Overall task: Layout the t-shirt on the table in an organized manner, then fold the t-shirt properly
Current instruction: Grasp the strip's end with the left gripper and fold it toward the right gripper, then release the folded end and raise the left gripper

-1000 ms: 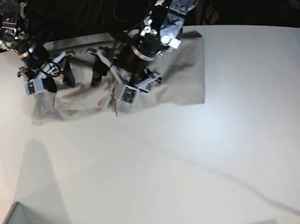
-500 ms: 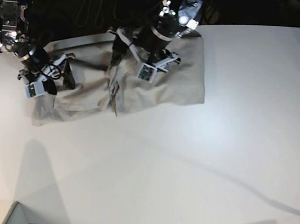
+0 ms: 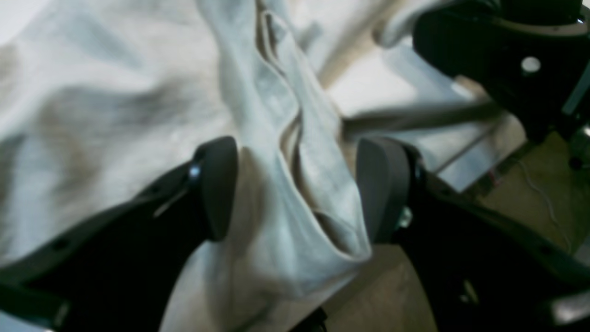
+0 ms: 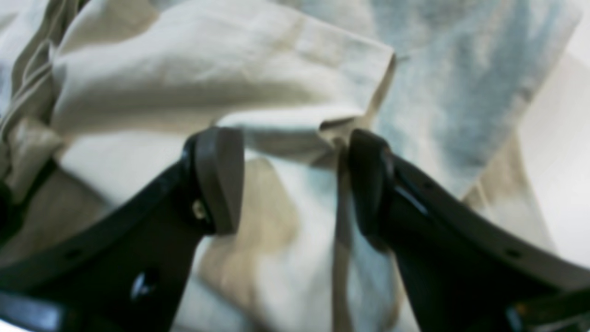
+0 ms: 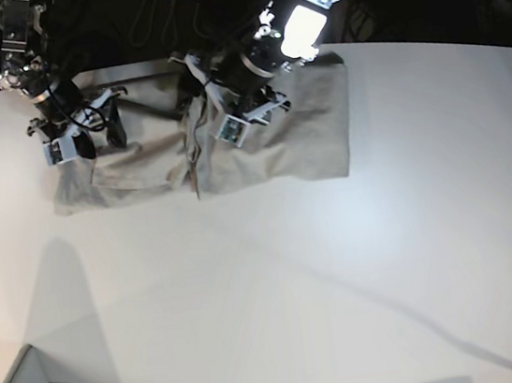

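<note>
Both grippers, left [image 3: 295, 189] and right [image 4: 295, 180], gape wide, t-shirt [image 5: 269, 147] folds bunched between the jaws, white table [image 5: 279, 292] beneath

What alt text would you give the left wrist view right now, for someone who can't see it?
The left gripper is open, its two grey pads either side of a raised ridge of the beige-grey t-shirt, which is not yet pinched. Rumpled cloth fills the left of the blurred frame; a bit of the white table shows at upper left and dark robot hardware at upper right.
</note>
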